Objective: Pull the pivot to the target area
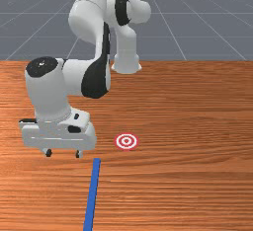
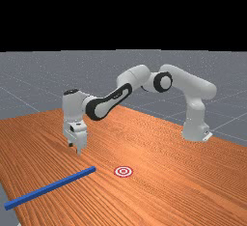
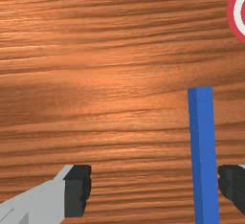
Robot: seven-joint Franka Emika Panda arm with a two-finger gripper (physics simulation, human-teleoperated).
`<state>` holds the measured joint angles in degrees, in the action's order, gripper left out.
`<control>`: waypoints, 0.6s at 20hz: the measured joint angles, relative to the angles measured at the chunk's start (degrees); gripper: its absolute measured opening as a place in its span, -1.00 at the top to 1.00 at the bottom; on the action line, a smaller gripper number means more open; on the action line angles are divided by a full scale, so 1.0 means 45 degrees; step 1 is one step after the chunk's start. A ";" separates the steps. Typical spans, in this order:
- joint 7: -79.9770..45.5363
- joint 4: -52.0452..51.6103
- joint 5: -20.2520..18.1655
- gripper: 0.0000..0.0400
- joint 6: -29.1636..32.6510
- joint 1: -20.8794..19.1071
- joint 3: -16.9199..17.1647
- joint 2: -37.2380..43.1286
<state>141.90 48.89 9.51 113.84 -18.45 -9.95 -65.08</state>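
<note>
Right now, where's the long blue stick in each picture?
Front view: the blue stick is left of the middle, running up from the bottom edge.
Far view: it slants across the lower left, its upper end left of the target.
Wrist view: it shows between the gripper's open fingers, close beside one of them.
Shared landmark: the red-and-white target, off beyond one end of the stick.
</note>
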 joint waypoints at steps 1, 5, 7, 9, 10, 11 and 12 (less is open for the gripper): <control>-0.0912 -0.0482 -0.0458 -0.98 -0.0211 -0.0048 -0.0080 -0.0377; -0.1446 0.0849 -0.0507 -1.00 0.0376 0.0183 -0.0188 0.0213; -0.1713 0.1282 -0.0472 -1.00 0.0590 0.0382 -0.0205 0.0445; -0.1815 0.1519 -0.0613 -1.00 0.0662 0.0462 -0.0369 0.0560; -0.1626 0.1344 -0.0920 -1.00 0.0466 0.0361 -0.0664 0.0441; -0.1459 0.0997 -0.1078 -1.00 0.0352 0.0326 -0.0832 0.0187; -0.1356 0.0773 -0.1172 -1.00 0.0353 0.0289 -0.0928 -0.0058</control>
<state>135.79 52.37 4.24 115.43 -17.14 -14.13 -65.34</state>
